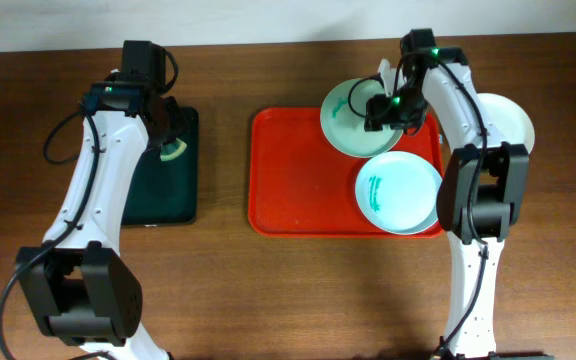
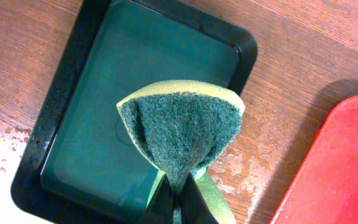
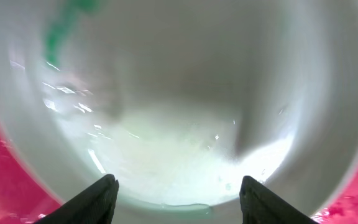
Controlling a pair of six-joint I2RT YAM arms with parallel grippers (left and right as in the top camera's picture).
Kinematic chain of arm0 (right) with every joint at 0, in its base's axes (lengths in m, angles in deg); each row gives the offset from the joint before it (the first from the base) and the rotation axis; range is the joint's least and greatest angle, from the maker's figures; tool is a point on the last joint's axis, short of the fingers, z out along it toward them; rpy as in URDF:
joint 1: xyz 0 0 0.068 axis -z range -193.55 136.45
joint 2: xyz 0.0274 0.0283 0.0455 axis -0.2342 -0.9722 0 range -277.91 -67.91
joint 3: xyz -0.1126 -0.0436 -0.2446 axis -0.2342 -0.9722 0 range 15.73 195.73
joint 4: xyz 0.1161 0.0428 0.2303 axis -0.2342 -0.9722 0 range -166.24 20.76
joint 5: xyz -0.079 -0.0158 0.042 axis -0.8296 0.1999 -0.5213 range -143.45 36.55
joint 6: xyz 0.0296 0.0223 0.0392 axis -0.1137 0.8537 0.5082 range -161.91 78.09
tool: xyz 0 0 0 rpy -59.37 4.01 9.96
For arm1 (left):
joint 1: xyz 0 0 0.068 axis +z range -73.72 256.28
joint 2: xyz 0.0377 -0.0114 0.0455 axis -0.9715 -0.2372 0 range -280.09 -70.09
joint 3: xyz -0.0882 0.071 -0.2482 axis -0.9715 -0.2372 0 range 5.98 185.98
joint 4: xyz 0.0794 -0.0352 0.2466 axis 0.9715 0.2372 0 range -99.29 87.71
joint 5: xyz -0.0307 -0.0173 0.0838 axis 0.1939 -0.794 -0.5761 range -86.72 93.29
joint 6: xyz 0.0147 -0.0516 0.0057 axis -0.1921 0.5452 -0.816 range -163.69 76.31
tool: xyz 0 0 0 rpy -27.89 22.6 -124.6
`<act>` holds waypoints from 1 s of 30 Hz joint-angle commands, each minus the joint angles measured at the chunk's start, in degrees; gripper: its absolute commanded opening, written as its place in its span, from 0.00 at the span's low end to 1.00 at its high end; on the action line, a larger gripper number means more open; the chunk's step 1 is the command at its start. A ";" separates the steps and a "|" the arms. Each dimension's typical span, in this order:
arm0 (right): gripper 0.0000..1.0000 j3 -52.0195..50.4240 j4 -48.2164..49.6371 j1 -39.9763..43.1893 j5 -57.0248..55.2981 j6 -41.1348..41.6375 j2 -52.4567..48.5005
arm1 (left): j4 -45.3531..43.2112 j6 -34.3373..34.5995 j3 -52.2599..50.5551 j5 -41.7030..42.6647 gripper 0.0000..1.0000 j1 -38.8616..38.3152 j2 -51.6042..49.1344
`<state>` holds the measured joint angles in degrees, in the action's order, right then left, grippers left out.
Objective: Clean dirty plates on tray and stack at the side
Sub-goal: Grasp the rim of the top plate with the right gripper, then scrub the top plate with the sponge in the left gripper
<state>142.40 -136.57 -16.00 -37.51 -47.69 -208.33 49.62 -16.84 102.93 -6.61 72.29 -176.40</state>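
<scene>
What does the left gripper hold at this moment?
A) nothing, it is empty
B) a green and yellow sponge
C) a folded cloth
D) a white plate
B: the left wrist view shows the left gripper pinching a sponge with a green scouring face and a yellow edge, over the black tray.

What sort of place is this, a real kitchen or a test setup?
Probably a lab-style test bench, not a kitchen: two robot arms at a wooden table, with smeared plates on an orange-red tray and a sponge over a black tray.
</scene>
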 commanded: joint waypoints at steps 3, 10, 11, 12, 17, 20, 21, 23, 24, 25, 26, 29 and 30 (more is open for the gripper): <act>0.69 8.81 -4.22 0.02 -8.00 8.98 3.32 | -0.13 0.33 -0.28 0.00 0.00 0.26 0.50; 0.67 -10.19 2.03 0.17 -10.38 27.78 3.17 | -0.09 0.33 -0.28 0.02 0.00 0.02 0.52; 0.67 -11.82 3.13 0.17 -10.03 28.96 3.17 | -0.09 0.33 -0.28 0.02 0.00 -0.04 0.50; 0.56 -12.35 3.93 0.17 -9.99 29.05 3.17 | -0.09 0.33 -0.28 0.02 0.00 -0.02 0.50; 0.04 -10.56 8.68 0.24 -9.94 28.65 3.23 | -0.11 0.33 -0.31 0.00 0.00 -0.02 0.46; 0.04 -4.11 6.12 0.22 -5.68 21.51 3.63 | -0.11 0.33 -0.42 0.02 0.00 -0.02 0.46; 0.04 0.20 2.51 0.17 -3.15 19.02 3.69 | -0.15 0.33 -0.48 0.02 0.00 -0.02 0.46; 0.04 4.04 -2.80 -0.13 4.72 7.34 3.69 | -0.13 0.31 -0.55 0.07 0.00 -0.02 0.46; 0.04 3.69 -4.90 -0.68 5.49 1.77 3.50 | -0.13 0.28 -0.55 0.07 0.00 -0.04 0.46; 0.04 2.86 -6.10 -1.40 5.51 -1.60 3.41 | -0.13 0.26 -0.55 0.28 0.00 -0.26 0.46; 0.04 1.33 -6.60 -2.25 5.49 -3.43 3.32 | -0.39 -0.96 -0.55 1.81 0.00 -0.66 0.46; 0.04 -8.59 -0.57 -5.60 5.51 -4.44 3.21 | -2.43 -5.75 -0.72 7.41 0.00 -4.74 0.11; 0.04 -11.13 2.16 -6.32 5.51 -2.27 3.21 | -3.06 -5.73 -1.31 7.39 0.00 -6.01 0.02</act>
<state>136.43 -138.17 -20.51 -33.33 -50.56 -205.47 47.50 -20.57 102.54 -1.38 69.23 -176.40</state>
